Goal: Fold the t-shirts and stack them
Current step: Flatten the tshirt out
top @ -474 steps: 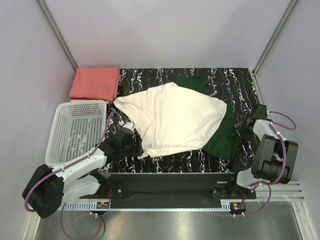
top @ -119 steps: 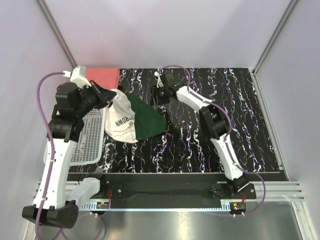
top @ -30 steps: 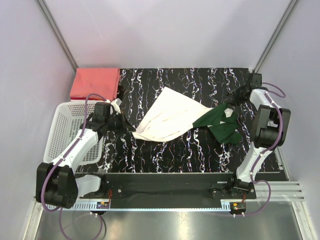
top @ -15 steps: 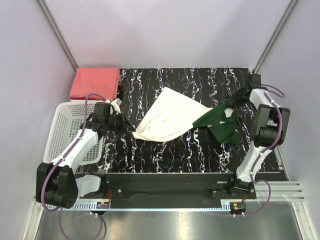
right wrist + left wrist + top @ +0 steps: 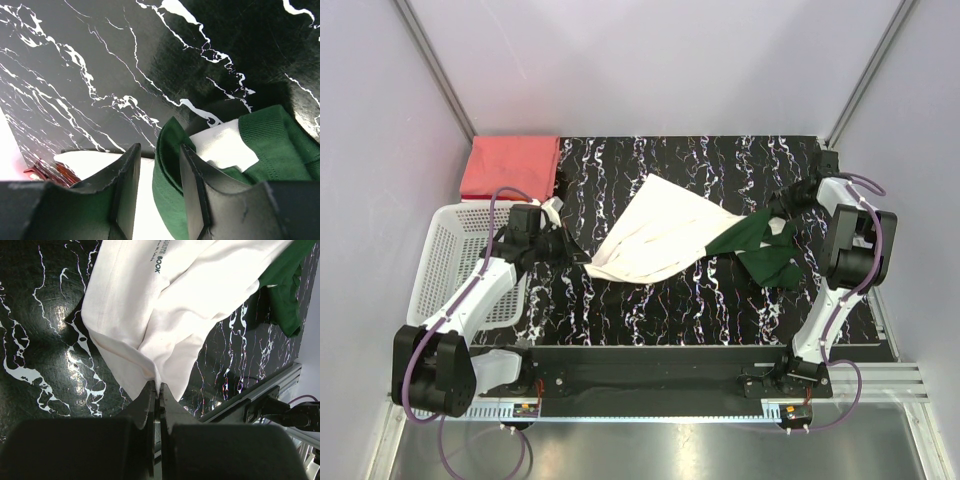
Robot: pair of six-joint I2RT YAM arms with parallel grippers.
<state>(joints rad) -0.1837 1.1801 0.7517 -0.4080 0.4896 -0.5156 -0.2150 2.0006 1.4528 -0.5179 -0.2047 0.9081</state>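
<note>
Top view: cream-white t-shirt (image 5: 655, 235) lies spread on the desk (image 5: 650, 310), between left pincer (image 5: 578, 255) and right pincer (image 5: 782, 203). Salmon-red t-shirt (image 5: 510, 166) lies folded, well beyond the left pincer.
Left wrist: left pincer clenched on the cream-white t-shirt's edge.
Right wrist: right pincer released, jaws parted astride a dark green fold (image 5: 167, 170).

Two t-shirts — a cream-and-green shirt (image 5: 660, 235), a salmon-red shirt (image 5: 510, 167) — and one white basket (image 5: 445, 265).

The t-shirt (image 5: 655, 235), hoisted in a bunch at the left seconds ago, now lies stretched across the counter (image 5: 650, 300); the right end effector (image 5: 778, 205) has swung from centre to, seemingly, its green collar (image 5: 167, 150).
</note>
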